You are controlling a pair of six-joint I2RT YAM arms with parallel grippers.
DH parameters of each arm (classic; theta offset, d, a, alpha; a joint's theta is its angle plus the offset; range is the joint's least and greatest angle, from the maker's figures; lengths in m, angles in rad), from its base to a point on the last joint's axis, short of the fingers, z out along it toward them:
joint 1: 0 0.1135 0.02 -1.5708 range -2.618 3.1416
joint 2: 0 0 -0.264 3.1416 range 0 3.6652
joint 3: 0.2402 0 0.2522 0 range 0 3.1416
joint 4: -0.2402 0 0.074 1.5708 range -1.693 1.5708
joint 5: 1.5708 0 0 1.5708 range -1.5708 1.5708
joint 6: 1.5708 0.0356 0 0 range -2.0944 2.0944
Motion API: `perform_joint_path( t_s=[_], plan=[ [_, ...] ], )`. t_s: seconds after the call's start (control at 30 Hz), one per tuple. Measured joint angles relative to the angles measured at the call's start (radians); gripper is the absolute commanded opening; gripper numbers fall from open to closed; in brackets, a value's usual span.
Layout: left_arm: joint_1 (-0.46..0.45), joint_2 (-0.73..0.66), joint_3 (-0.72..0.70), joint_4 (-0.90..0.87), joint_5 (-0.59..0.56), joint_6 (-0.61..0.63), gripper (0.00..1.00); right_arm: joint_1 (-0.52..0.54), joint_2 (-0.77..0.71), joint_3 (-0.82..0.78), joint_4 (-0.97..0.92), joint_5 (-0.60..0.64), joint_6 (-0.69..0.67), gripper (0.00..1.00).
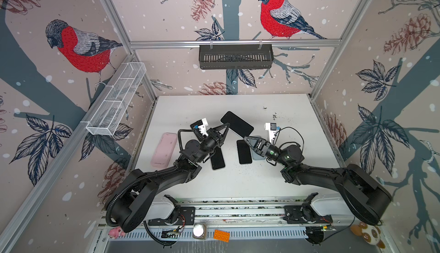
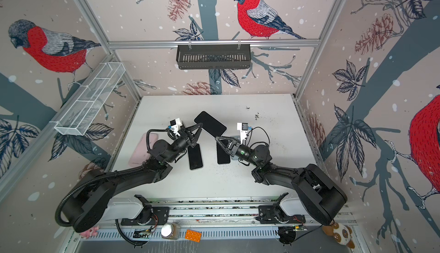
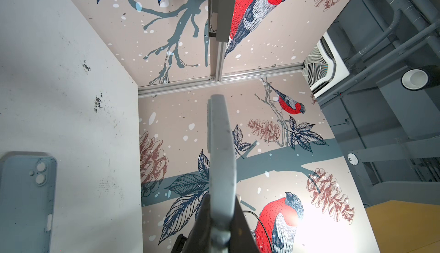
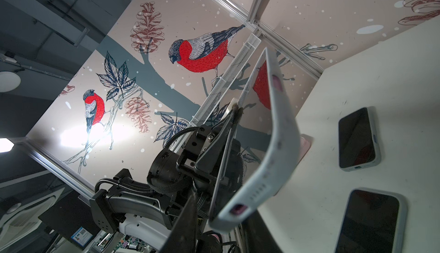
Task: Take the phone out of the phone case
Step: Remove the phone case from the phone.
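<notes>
Phone (image 1: 237, 122) hangs lifted off the desk (image 1: 238, 182) in both top views. It is tilted, dark screen up, mid-desk toward the back. L hand (image 1: 227, 126) is clenched on one long edge of it. R hand (image 1: 246, 138) meets its near end, but from up here I can't tell how its jaws stand. On the desk a pink case (image 1: 164, 153) lies at the left and a spare phone (image 1: 217, 161) lies partly under the L arm. A second spare phone (image 1: 244, 152) sits just beside the R hand, w/ a pale blue cased phone (image 1: 256, 157) under the R wrist.

L wrist view: phone case (image 3: 221, 144) is seen edge-on, pale grey, pinched btw both L fingers (image 3: 204, 216) w/ no gap. The pale blue cased phone (image 3: 26, 192) lies back-up on the desk, camera holes showing, well apart from the held one.

R wrist view: the phone case (image 4: 281, 140) bows outward mid-length, port and button cut-outs showing. The phone's glass (image 4: 259, 85) is flat and reflects the wall — the two meet at both ends. L hand (image 4: 234, 108) tips pinch the long edge. R hand (image 4: 221, 228) fingers stand either side of the case's lower end; can't tell if they press it. The spare phone (image 4: 357, 137) and second spare phone (image 4: 371, 221) lie screen-up beyond.
</notes>
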State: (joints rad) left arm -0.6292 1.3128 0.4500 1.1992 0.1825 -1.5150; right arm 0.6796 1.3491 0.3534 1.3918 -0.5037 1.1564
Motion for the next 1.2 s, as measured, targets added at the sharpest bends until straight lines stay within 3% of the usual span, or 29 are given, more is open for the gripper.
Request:
perform_joint_path(
  t_s=[0.23,0.57,0.93,1.2],
  plan=[
    [0.000,-0.001,-0.001,-0.001,-0.002,0.000,0.00,0.000,0.002,-0.006,0.000,0.000,0.003,0.18],
    [0.000,-0.003,0.005,-0.005,0.000,0.004,0.00,-0.001,-0.022,-0.003,-0.039,-0.010,-0.020,0.08],
    [-0.009,-0.010,0.054,-0.071,0.007,0.004,0.00,0.018,-0.131,0.030,-0.266,0.016,-0.367,0.04],
    [-0.011,-0.017,0.098,-0.148,-0.008,0.017,0.00,0.003,-0.139,0.059,-0.325,0.015,-0.498,0.09]
  ],
)
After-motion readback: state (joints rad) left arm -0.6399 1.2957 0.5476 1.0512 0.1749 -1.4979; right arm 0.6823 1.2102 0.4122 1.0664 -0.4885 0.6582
